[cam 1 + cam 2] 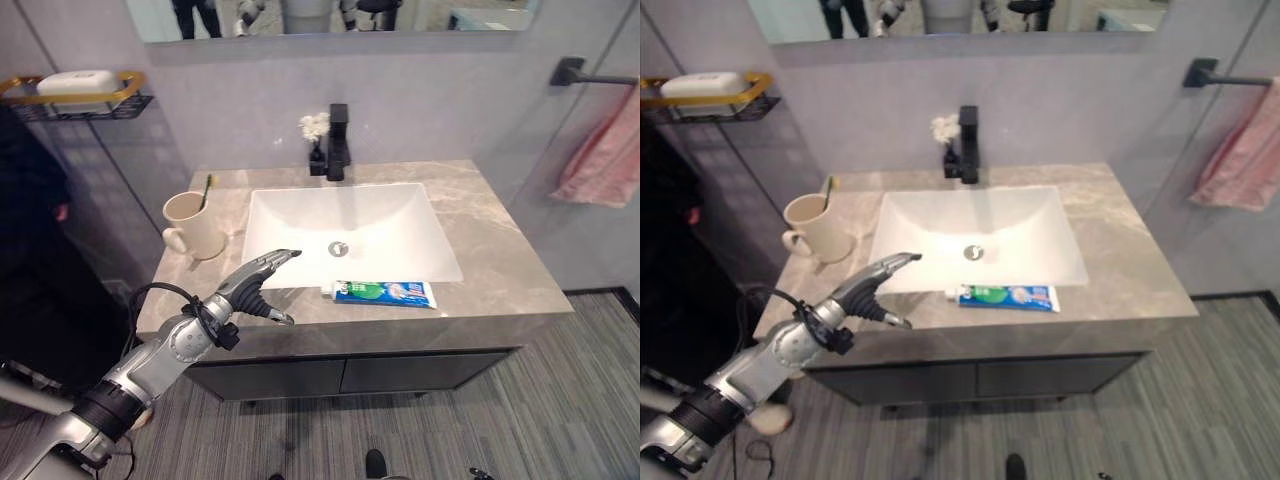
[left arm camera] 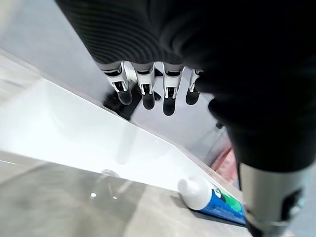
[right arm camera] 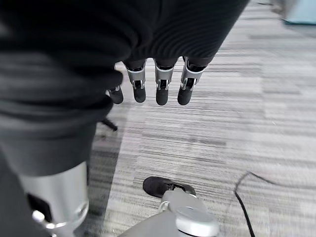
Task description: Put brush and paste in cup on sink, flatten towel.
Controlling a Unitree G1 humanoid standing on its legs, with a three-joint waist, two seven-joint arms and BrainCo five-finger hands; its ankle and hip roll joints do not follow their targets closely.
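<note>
Toothpaste lies flat on the counter along the front rim of the sink, at about 5 o'clock from the drain. In the left eye view, the cup stands at 9 o'clock from the sink, with the brush already upright inside it. The left hand hovers over the counter's front left part, between cup and toothpaste, fingers straight and loosely spread, holding nothing. A pink towel hangs bunched from a dark bar at 3 o'clock, well apart from the counter. A black tap stands at 12 o'clock behind the sink.

From the left wrist, the fingers hang straight above the sink, with the toothpaste's white cap end near the thumb.

From the right wrist, the right hand hangs over striped floor, fingers relaxed and empty.
</note>
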